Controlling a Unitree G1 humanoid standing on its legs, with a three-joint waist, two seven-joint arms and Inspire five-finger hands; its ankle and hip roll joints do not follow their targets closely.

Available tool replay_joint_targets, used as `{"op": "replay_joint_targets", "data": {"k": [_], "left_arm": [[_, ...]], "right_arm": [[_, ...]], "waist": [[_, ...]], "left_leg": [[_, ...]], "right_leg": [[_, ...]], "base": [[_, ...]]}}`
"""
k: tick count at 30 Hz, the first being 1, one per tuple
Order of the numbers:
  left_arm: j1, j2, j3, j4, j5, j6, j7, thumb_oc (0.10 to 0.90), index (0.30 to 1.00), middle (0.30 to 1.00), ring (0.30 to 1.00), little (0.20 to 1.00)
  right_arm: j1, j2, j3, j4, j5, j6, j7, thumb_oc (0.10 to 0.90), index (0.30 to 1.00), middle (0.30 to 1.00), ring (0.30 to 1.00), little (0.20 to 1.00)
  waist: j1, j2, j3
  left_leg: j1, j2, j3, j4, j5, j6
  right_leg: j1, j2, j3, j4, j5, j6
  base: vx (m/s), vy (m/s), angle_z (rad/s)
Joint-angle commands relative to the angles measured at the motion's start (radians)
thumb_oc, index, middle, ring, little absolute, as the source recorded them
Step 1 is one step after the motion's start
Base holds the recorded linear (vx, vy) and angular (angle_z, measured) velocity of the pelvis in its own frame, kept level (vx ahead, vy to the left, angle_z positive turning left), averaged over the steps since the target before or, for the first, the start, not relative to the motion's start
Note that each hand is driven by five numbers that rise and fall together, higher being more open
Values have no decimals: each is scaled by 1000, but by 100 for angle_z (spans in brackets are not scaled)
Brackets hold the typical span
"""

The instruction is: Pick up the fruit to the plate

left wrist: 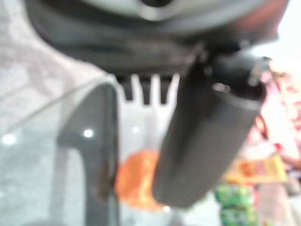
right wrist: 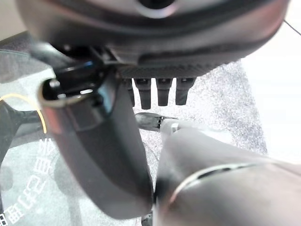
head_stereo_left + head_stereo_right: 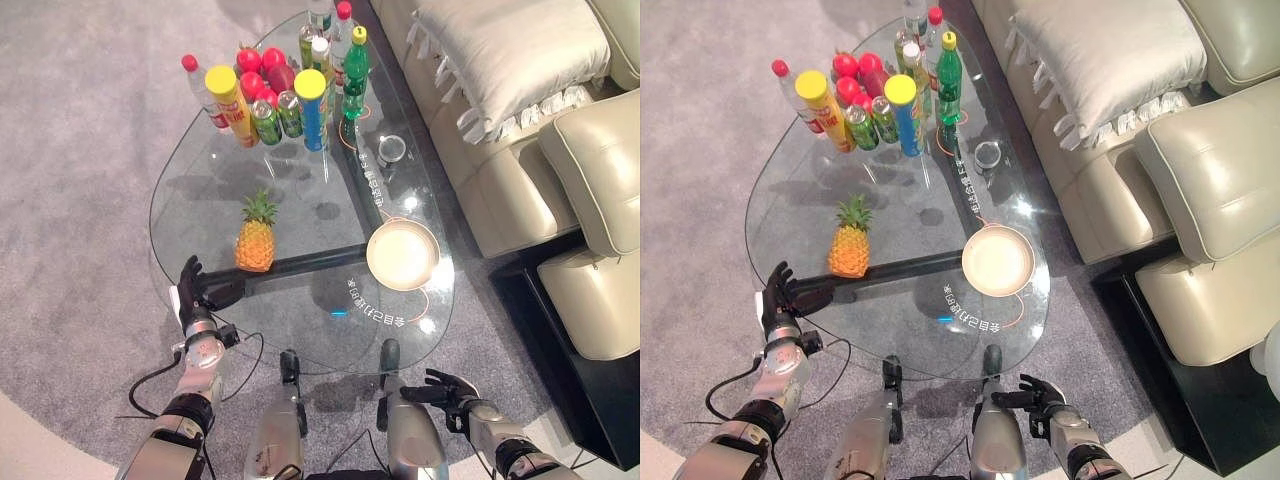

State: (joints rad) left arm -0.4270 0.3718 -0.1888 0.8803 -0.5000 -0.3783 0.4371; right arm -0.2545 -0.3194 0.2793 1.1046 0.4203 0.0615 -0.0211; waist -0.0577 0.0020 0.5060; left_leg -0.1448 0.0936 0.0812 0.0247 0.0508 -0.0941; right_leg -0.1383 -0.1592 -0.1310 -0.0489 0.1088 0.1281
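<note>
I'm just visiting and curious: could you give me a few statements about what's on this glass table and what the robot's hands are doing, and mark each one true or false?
1. The pineapple stands upright on the glass table. True.
2. The plate already holds the pineapple. False: the plate is bare, and the pineapple stands apart from it, toward the robot's left.
3. The left hand is at the table's near edge with straight fingers, holding nothing. True.
4. The right hand grips a bottle. False: it is low, off the table, holding nothing.
5. The bottles and cans are grouped at the table's far end. True.
</note>
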Motion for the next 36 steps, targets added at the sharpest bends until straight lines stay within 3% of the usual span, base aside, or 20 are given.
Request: {"op": "replay_joint_targets", "data": {"k": [1, 18, 36], "left_arm": [[-98, 114, 25, -81, -27, -49, 61, 800, 900, 900, 900, 900], [-279, 206, -24, -90, -72, 47, 17, 800, 900, 900, 900, 900], [-368, 204, -66, -54, -153, 134, -31, 800, 900, 900, 900, 900]], "right_arm": [[63, -67, 52, -27, 27, 0, -85, 800, 900, 900, 900, 900], [37, -85, 88, -84, 60, 15, -102, 800, 900, 900, 900, 900], [23, -88, 111, -116, 76, 36, -95, 800, 900, 900, 900, 900]], "waist": [[-14, -32, 14], [-45, -48, 14], [-72, -56, 14]], "left_leg": [[-117, -112, 63, 199, -120, 55], [-307, -97, 119, 302, -144, 58], [-394, -91, 128, 324, -140, 54]], "right_leg": [[-101, 63, 13, 186, -124, -48], [-316, 53, 21, 271, -117, -42], [-416, 63, 31, 296, -104, -40]], "base": [[-20, 34, -1], [0, 14, 0], [0, 0, 0]]}}
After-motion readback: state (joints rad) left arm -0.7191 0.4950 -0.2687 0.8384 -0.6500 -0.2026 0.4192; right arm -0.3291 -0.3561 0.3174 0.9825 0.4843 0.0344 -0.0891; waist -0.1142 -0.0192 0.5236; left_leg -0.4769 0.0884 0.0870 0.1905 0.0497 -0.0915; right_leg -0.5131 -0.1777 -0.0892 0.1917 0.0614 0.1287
